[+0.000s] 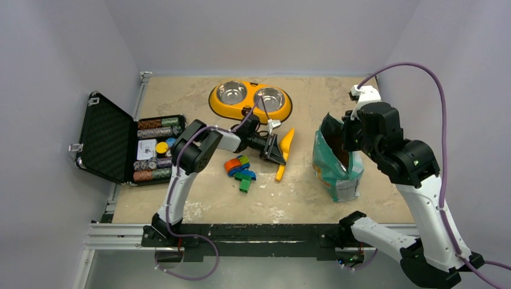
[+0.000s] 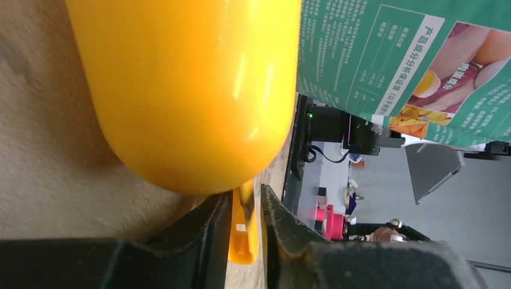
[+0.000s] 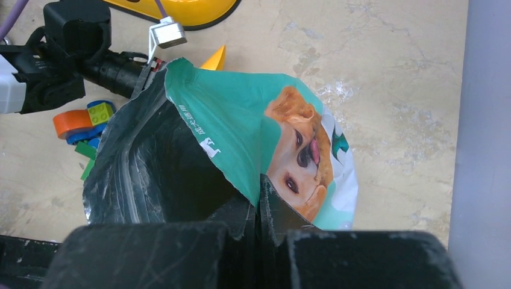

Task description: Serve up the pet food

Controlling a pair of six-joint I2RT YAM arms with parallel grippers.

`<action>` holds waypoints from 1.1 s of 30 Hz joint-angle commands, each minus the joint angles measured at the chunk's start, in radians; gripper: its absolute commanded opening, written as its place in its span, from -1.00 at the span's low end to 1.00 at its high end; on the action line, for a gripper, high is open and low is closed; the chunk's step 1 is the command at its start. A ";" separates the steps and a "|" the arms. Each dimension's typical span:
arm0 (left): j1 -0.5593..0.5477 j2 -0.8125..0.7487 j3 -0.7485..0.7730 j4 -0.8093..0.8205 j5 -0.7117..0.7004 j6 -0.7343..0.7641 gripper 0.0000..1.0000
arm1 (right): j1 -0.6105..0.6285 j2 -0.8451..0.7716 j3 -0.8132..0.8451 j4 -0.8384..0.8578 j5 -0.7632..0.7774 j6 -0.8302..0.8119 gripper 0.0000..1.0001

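The teal-green and white bag (image 1: 337, 171) printed with a golden dog stands upright at the right, its mouth open. Its inside is dark, but the brown pet food can be seen. My right gripper (image 3: 259, 201) is shut on the bag's rim (image 3: 241, 180) and stands over the bag (image 1: 348, 135). A yellow scoop (image 1: 284, 147) lies on the table left of the bag. My left gripper (image 2: 246, 211) is low at the scoop's handle (image 2: 244, 232), its jaws slightly apart on either side, with a thin gap on the right. The scoop's bowl (image 2: 187, 90) fills the upper left-centre of the left wrist view.
A yellow double pet bowl (image 1: 250, 111) with two steel dishes stands at the back centre. Colourful toy blocks (image 1: 240, 170) lie just left of the scoop. An open black case (image 1: 114, 141) of poker chips sits at the left edge. White walls enclose the table.
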 commanded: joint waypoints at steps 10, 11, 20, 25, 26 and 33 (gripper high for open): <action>0.019 -0.174 -0.088 0.032 -0.114 0.063 0.11 | 0.012 -0.018 -0.017 0.007 -0.005 -0.010 -1.00; 0.019 -0.190 -0.092 0.011 -0.123 0.075 0.23 | 0.012 -0.019 -0.016 0.008 -0.005 -0.009 -1.00; 0.018 -0.334 -0.099 -0.281 -0.267 0.263 0.56 | 0.013 -0.028 -0.012 0.003 -0.025 0.001 -1.00; 0.010 -0.417 -0.127 -0.400 -0.401 0.309 0.50 | 0.012 -0.033 -0.012 -0.006 -0.059 0.030 -1.00; 0.004 -0.429 -0.134 -0.420 -0.444 0.316 0.51 | 0.012 -0.032 -0.009 -0.008 -0.068 0.036 -1.00; -0.120 -0.470 -0.169 -0.414 -0.820 0.366 0.92 | 0.012 -0.022 -0.011 -0.015 -0.121 0.085 -1.00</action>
